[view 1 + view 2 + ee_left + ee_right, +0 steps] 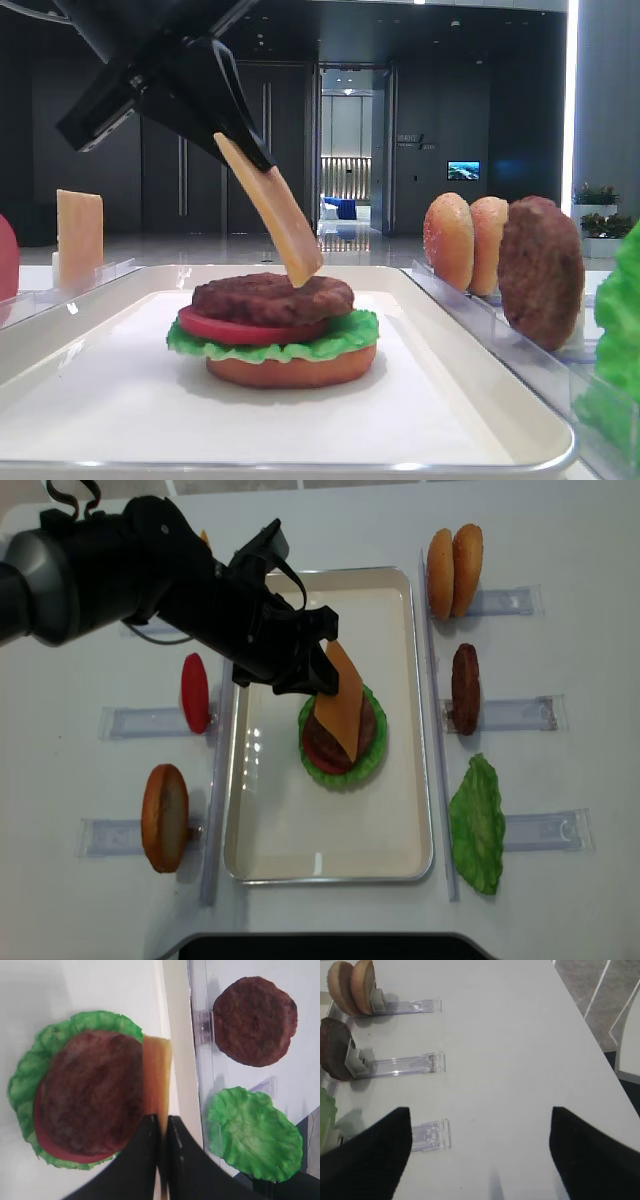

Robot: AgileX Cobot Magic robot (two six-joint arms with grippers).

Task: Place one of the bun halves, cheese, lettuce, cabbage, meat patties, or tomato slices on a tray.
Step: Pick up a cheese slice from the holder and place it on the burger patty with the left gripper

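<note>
One cheese slice (270, 212) hung tilted from the left gripper (232, 140), its jaws pinched tight on the upper edge so the lower corner touched the top patty (272, 297) of the stack on the tray (480, 345).

Right wrist view: the right gripper (480, 1152) stood wide apart over bare tabletop (520, 1050), holding nothing.

Left wrist view: the cheese looked thin, stiff and orange-tan, probably edge-on.

Overhead, it slanted across the patty, over lettuce (345, 772).
</note>
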